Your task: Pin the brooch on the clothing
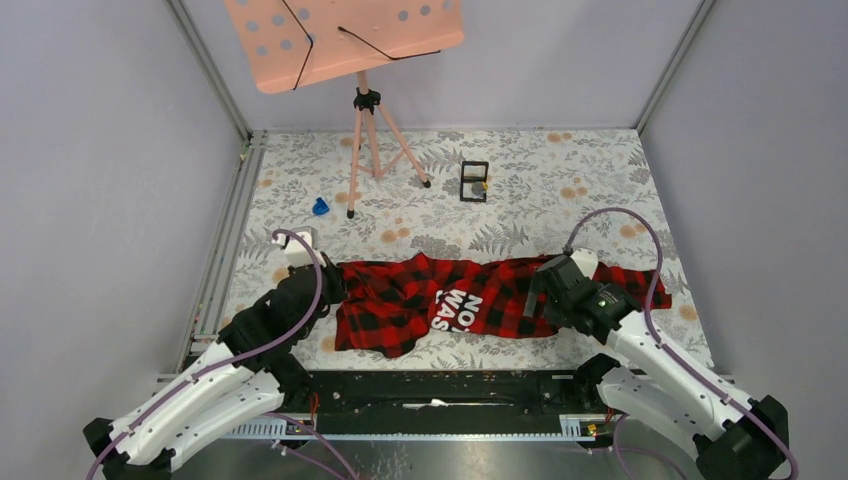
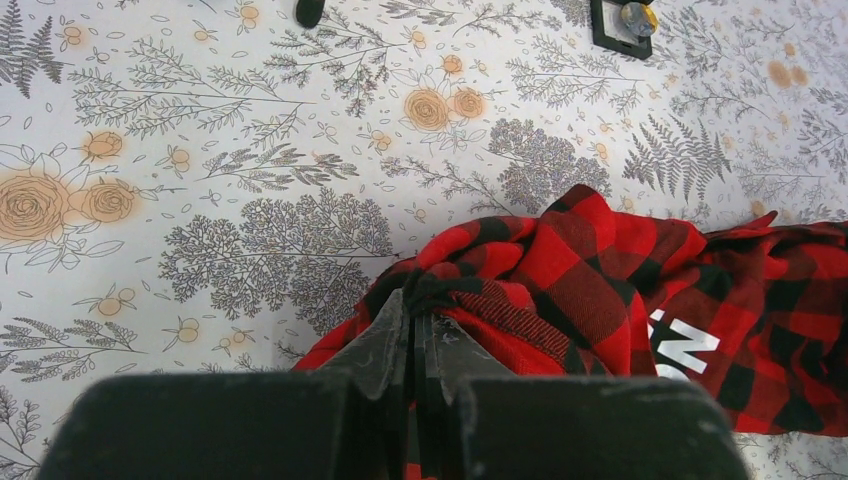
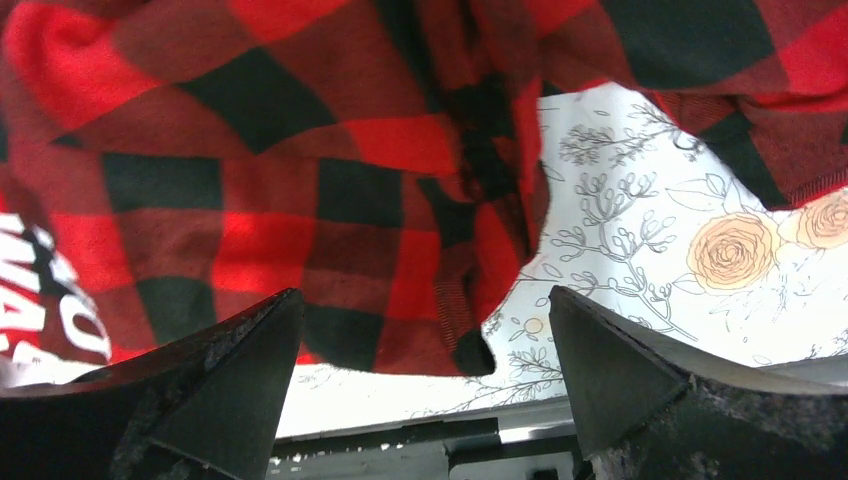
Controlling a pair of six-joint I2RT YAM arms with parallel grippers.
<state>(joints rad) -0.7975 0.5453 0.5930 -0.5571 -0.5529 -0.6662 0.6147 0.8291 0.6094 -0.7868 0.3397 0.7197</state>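
Red-and-black buffalo-check flannel shirt (image 1: 400,300): lies crumpled in a long, rumpled band across the near half of the table, between the two arms. The cloth is soft and matte, heaped in folds. Big white block letters (image 1: 458,310) sit on a creased patch near its middle and are only partly readable.

Left gripper (image 2: 412,305): dark, scuffed, wedge-shaped fingers pressed together on a bunched ridge of flannel at the shirt's left end. The pinched fold rises to a dark puckered knot at the tips.

Right gripper (image 3: 422,300): jaws spread wide, two blunt black wedges well apart, poised over the shirt's right part. Plaid folds fill the view beyond them, with nothing gripped. I cannot tell whether the tips touch the cloth.

Small greyish round badge (image 2: 637,15): far from the shirt, toward the back of the table, at a small black square frame box (image 2: 620,47). It seems to rest inside the frame, with a yellowish fleck beside it; too small to say more.

Table cover (image 1: 560,210): smooth pale sheet printed with grey ferns and orange roses.

Also present: a small blue object (image 1: 321,207) at back left, and a pink tripod music stand (image 1: 345,35) with a flat perforated tray and thin black wire holders.
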